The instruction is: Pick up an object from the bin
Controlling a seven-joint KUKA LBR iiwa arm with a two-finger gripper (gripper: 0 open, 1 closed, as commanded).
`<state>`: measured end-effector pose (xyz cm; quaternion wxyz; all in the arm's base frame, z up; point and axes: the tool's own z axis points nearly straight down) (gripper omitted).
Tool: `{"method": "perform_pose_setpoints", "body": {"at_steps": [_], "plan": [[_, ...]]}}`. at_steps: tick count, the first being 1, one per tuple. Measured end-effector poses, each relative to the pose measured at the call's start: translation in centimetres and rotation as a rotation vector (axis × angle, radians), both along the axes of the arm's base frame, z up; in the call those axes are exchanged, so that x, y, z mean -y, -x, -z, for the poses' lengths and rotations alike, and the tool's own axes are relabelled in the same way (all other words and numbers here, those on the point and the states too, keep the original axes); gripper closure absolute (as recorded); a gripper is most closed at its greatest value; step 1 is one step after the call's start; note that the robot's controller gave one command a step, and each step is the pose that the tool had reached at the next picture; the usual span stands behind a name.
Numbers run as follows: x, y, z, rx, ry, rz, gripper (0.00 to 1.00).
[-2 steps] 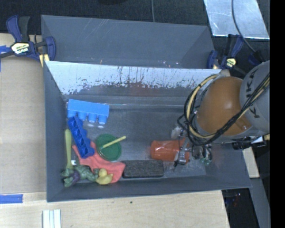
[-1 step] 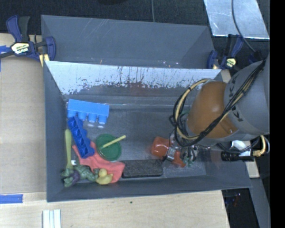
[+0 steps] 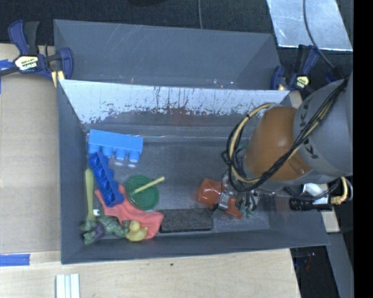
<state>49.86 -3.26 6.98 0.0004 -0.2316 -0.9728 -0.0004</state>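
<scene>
You can read no text, label, brand, number or sign here; any marks on the things in the bin point(image 3: 174, 151) are too small to make out.

The grey metal bin point(image 3: 174, 61) looks matt, its back wall scratched and streaked reddish-brown. The blue studded plastic block point(image 3: 115, 144) and the green round plastic lid point(image 3: 142, 193) look smooth and slightly shiny. The pink crumpled cloth point(image 3: 133, 215) looks soft, the black flat rectangular pad point(image 3: 186, 220) dull, and the arm's orange-brown wrist cover point(image 3: 270, 144) glossy.
</scene>
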Motion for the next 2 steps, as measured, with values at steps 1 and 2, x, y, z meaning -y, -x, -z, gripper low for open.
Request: {"method": "perform_pose_setpoints", "body": {"at_steps": [1,2], "plan": [[-0.01,0.0,0.0,0.0,0.0,-0.001,1.0],[-0.01,0.0,0.0,-0.001,0.0,-0.001,1.0]]}}
